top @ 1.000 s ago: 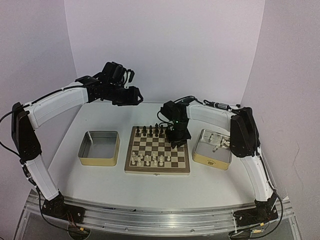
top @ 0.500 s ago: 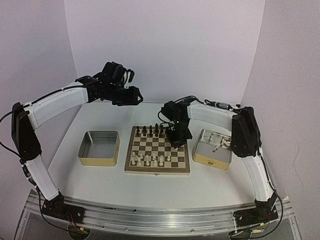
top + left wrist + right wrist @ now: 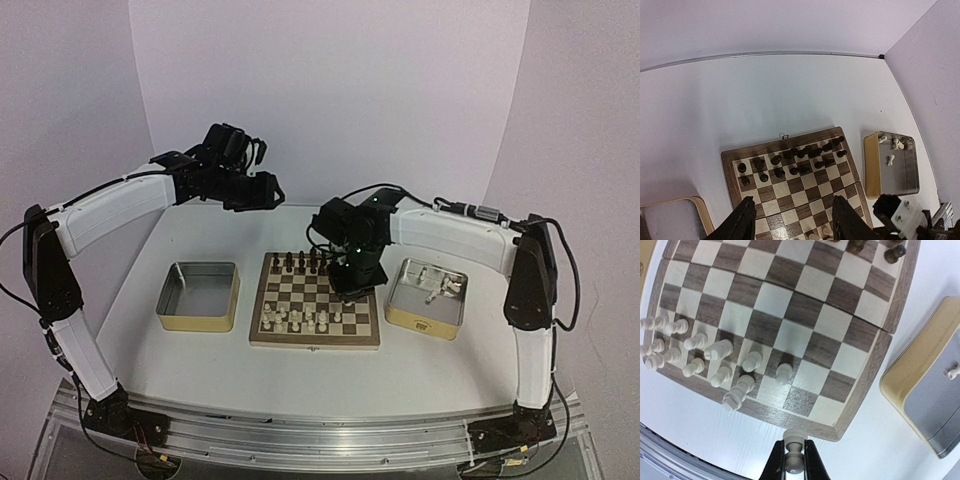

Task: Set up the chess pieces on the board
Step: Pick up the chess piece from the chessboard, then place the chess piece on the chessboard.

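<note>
My right gripper (image 3: pixel 794 449) is shut on a cream-white chess piece (image 3: pixel 794 460), held over the board's (image 3: pixel 866 384) right side. In the top view this gripper (image 3: pixel 356 284) hangs over the right side of the board (image 3: pixel 315 343). Several white chess pieces (image 3: pixel 715 352) stand in the near rows, towards the left. Dark pieces (image 3: pixel 300 261) fill the far rows. My left gripper (image 3: pixel 262 190) is raised above the board's left side, open and empty; its wrist view shows the left gripper (image 3: pixel 792 214) looking down on the board (image 3: pixel 728 167).
A metal tin (image 3: pixel 405 312) right of the board holds a few loose white pieces (image 3: pixel 441 287). Another tin (image 3: pixel 198 318) left of the board shows no pieces. Walls close in at the back and both sides.
The right arm's elbow has swung out to the right, and its gripper has shifted slightly nearer over the board's right side. The left arm has not moved.
</note>
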You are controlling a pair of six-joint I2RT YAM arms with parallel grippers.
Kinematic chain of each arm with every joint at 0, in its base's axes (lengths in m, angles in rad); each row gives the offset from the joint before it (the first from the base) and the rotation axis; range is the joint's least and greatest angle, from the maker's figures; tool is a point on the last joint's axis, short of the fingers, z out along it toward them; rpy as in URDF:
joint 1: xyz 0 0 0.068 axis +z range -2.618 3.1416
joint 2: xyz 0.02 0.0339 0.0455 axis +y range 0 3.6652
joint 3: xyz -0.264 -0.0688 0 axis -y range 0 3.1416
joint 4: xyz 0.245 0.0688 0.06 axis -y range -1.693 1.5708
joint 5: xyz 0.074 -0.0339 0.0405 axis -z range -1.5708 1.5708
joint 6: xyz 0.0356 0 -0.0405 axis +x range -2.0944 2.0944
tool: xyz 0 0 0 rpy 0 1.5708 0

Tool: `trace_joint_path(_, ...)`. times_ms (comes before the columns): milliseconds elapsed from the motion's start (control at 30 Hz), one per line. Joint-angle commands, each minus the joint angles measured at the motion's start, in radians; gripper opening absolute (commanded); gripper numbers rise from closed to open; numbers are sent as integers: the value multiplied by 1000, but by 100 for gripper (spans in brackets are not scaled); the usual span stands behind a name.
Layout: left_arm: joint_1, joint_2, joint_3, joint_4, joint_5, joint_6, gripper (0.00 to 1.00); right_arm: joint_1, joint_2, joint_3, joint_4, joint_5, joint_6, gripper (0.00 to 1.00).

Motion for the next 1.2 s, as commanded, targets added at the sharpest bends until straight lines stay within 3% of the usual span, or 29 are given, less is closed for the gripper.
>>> trace_joint_path(0,6,-40,9,-10,-14,-10,51,50,2,-29,-13,42,58,0)
trace_joint_path(1167,17,-64,-1,-23,-37,7,51,75,177,-1,91,39,24,0)
